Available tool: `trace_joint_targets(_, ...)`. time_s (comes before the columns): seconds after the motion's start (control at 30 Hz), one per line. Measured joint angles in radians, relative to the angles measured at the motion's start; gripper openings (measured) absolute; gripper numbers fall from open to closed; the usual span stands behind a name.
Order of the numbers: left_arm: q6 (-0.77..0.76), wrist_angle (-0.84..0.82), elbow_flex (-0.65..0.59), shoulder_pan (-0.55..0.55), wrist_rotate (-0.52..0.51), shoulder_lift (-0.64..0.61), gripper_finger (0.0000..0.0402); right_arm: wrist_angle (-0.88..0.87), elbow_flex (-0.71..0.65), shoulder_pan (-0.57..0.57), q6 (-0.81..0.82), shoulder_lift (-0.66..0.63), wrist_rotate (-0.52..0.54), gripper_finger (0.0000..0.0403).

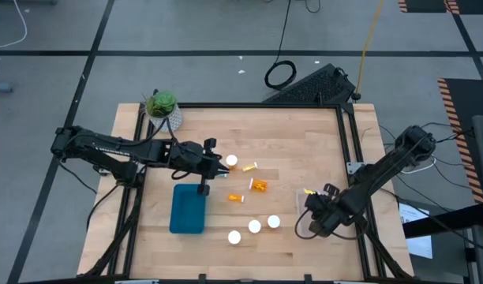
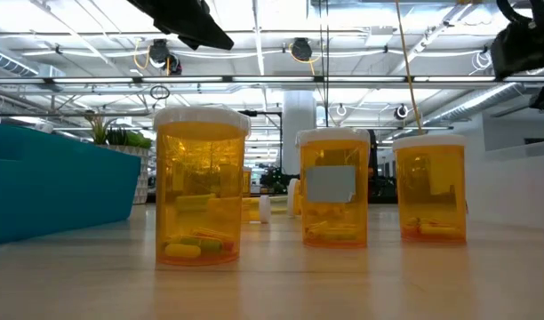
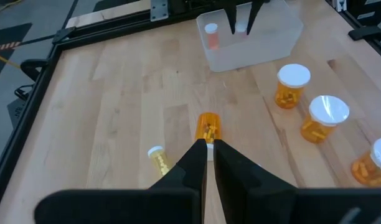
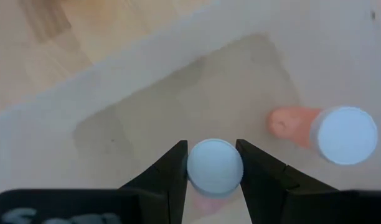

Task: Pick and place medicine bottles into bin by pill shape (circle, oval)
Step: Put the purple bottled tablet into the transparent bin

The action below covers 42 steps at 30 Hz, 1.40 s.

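1. The left end effector hovers over the middle of the surface, just past the blue bin at the left edge, fingers nearly together and holding nothing.
2. Below it a lying medicine bottle points cap-first at the fingertips; a narrow gap could knock it rolling instead of grasping it.
3. Three upright bottles stand near the front edge, untouched.
4. The right end effector clamps a capped bottle inside the clear bin near the right front corner; dropping it could tip it onto the bottle beside it.
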Motion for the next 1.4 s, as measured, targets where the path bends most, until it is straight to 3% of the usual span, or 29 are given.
trace_joint_targets(0.33, -0.002, 0.000, 0.000, 0.000, 0.001, 0.000, 0.0033, 0.004, -0.001, 0.072, 0.003, -0.110, 0.304, 0.0118)
trace_joint_targets(1.13, 0.000, 0.001, 0.000, 0.000, 0.002, 0.000, 0.0033, 0.236, -0.248, 0.298, 0.116, -0.110, 0.523, 0.0119)
trace_joint_targets(1.4, 0.001, 0.016, 0.000, 0.000, 0.002, 0.000, 0.0033, 0.250, -0.275, 0.318, 0.151, -0.110, 0.527, 0.0147)
